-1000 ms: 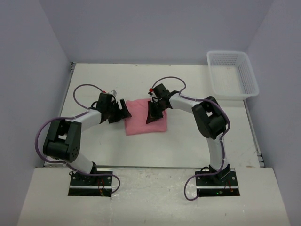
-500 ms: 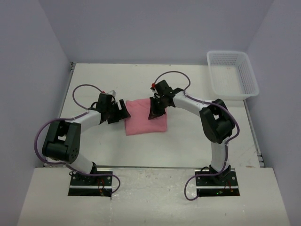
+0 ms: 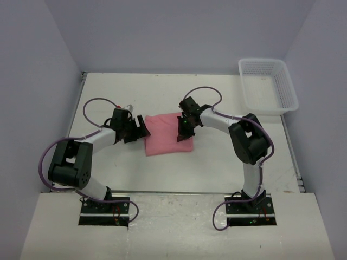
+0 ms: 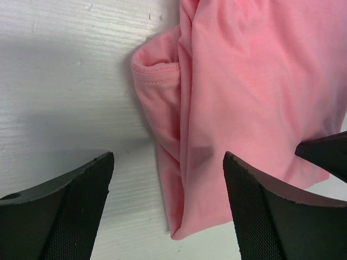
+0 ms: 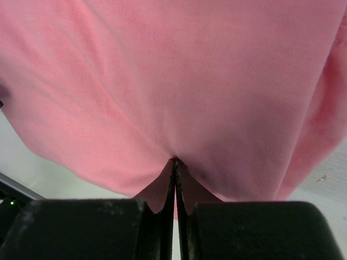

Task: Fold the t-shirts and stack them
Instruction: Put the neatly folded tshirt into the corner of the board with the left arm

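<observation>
My right gripper (image 5: 174, 163) is shut and pressing on the folded t-shirt (image 3: 162, 142) mid-table (image 3: 217, 168), shifted nearer its right edge than a second ago. My left gripper (image 4: 168, 161) stays wide at its left edge.

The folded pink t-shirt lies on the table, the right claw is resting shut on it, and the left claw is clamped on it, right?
Not the left claw: the left wrist view shows it open, fingers spread wide over the t-shirt's edge. The folded t-shirt does lie on the table, with the right claw resting shut on it.
</observation>
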